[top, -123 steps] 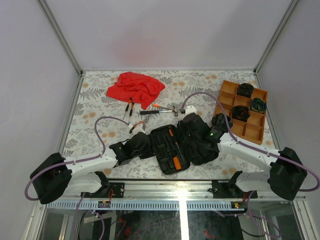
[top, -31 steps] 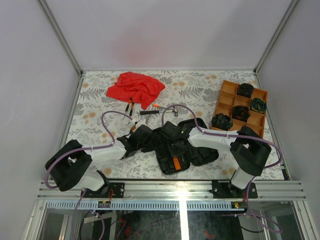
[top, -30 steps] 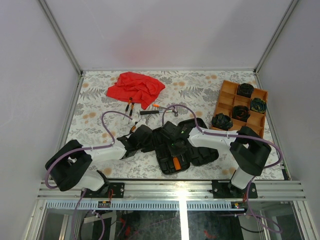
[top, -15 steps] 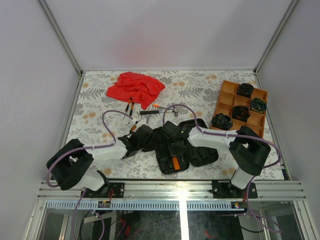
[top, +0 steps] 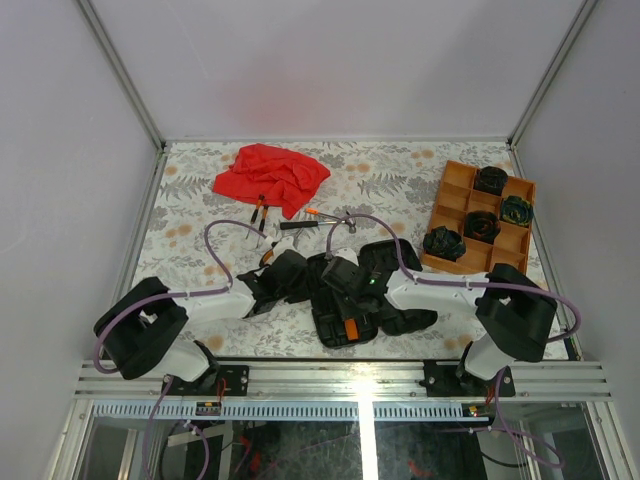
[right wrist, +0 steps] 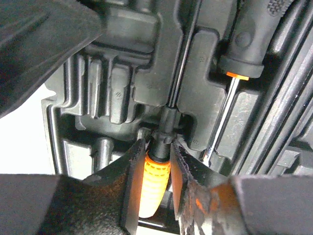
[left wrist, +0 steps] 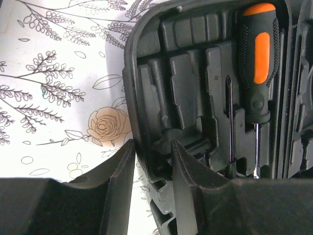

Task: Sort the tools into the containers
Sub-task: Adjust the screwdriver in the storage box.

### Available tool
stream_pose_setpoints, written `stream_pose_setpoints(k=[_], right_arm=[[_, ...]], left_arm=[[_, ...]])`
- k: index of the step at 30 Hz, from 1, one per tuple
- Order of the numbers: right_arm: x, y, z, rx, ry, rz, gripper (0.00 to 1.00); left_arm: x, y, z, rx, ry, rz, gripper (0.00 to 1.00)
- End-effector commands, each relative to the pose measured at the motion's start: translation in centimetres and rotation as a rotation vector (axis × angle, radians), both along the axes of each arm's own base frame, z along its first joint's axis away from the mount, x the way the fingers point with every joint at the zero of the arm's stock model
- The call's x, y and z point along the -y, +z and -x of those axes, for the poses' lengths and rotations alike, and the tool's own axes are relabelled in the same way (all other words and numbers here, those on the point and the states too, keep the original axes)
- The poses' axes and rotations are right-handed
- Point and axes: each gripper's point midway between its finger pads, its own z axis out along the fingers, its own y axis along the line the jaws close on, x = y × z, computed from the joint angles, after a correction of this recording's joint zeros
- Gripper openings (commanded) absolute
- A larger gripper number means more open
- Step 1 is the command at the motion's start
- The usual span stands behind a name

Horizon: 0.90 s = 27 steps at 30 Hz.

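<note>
**Right gripper has the screwdriver by the handle, shaft pointing straight away**

The left gripper (left wrist: 152,147) is closed narrow over the left rim of the black tool case (left wrist: 183,78), pinning it near the front of the table. The right gripper (right wrist: 156,147) is the nearer one. Its fingers pinch the orange handle of a screwdriver (right wrist: 154,188) inside the case. The long axis runs straight away from the fingertips, along a moulded slot, so I'd guess seating it comes next.

Count:
- two screwdrivers in the case, the other screwdriver (right wrist: 254,34) just right of the held one
- four coiled bundles (top: 444,243) in the orange tray (top: 458,180)
- one hammer (top: 318,224) loose behind the case
</note>
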Motion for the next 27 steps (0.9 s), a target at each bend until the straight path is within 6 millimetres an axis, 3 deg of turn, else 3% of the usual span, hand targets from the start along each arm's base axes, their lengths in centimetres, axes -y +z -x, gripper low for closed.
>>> stream_pose_setpoints(k=[1,4,8,12,16,19,27], right_arm=[[-1.5,1.5,-0.4,0.12,0.032,-0.068,0.37],[-2.1,4.8,-1.8,0.211,0.021,-0.12,0.44],[-1.7,6.7,-2.5,0.263,0.003,-0.131,0.47],[-0.6,6.3,-2.2,0.241,-0.016,-0.081,0.44],[-0.2,5.7,-1.5,0.193,-0.032,-0.055,0.27],[-0.1,5.3,-1.1,0.152,-0.035,-0.036,0.19],[-0.4,3.5,-0.4,0.07,-0.018,-0.01,0.17]], left_arm=[[2.0,-0.5,1.7,-0.031,-0.102,0.034,0.03],[2.1,-0.3,1.6,-0.028,-0.101,0.036,0.03],[2.2,0.0,1.5,-0.023,-0.101,0.034,0.03],[2.2,0.0,1.5,-0.025,-0.103,0.028,0.03],[2.1,-0.1,1.4,-0.027,-0.098,0.025,0.03],[2.1,-0.2,1.4,-0.028,-0.096,0.023,0.03],[2.2,-0.1,1.4,-0.028,-0.1,0.024,0.02]])
